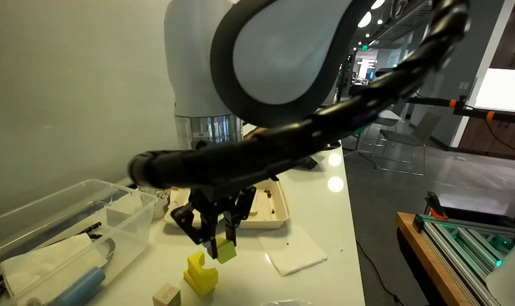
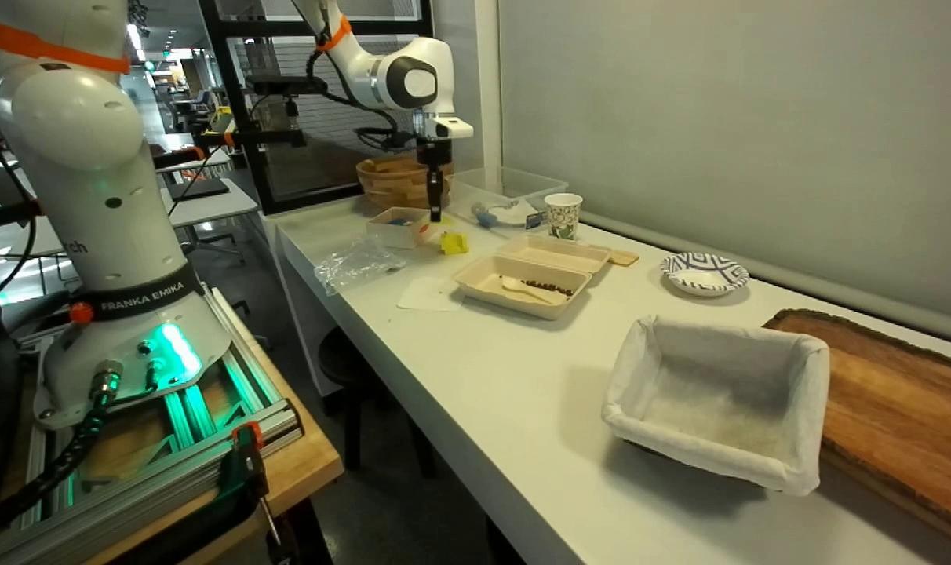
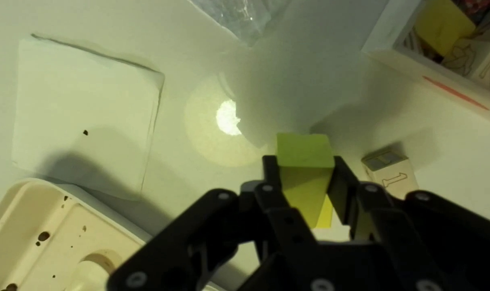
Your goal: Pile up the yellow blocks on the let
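Observation:
My gripper (image 3: 305, 171) is shut on a yellow-green block (image 3: 305, 150), whose end sticks out past the fingertips in the wrist view. In an exterior view the gripper (image 1: 223, 250) holds this block (image 1: 227, 252) above the table. Close by, on the table, stands a bright yellow block (image 1: 203, 278) with a curved notch; from that camera it appears nearer and slightly left of the held one. A yellow sliver (image 3: 326, 214) shows behind the held block in the wrist view, the rest covered. Another yellow piece (image 3: 443, 26) lies inside the white box (image 3: 427, 70).
A pale tan cube (image 1: 167, 295) sits beside the notched block. Around the area are the takeaway tray (image 2: 507, 304), a white napkin (image 1: 293, 253), a clear plastic bin (image 1: 128, 255), a paper cup (image 2: 563, 213) and crumpled clear wrap (image 2: 358, 265).

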Controlling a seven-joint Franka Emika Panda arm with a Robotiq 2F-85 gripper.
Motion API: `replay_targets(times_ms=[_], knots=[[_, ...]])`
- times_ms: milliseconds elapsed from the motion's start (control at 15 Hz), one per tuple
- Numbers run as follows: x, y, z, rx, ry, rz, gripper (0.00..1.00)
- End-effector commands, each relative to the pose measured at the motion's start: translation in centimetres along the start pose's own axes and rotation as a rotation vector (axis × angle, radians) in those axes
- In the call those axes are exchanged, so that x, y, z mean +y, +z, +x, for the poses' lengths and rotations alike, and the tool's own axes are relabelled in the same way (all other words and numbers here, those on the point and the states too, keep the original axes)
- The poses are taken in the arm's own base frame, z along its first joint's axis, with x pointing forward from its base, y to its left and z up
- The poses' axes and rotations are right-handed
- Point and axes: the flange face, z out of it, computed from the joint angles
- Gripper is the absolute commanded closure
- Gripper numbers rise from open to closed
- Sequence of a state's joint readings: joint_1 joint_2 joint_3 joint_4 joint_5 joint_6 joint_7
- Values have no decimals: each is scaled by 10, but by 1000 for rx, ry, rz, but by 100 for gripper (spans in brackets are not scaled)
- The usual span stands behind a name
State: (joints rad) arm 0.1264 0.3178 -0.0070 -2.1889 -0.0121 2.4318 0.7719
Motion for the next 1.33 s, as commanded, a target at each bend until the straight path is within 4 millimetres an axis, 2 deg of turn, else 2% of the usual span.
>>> replay_targets(times_ms=[0,600,1267], knots=[[-5,11,9,1,-25,17,91],[-11,26,14,24,-51,47,91],[-14,30,18,31,-73,60,91]])
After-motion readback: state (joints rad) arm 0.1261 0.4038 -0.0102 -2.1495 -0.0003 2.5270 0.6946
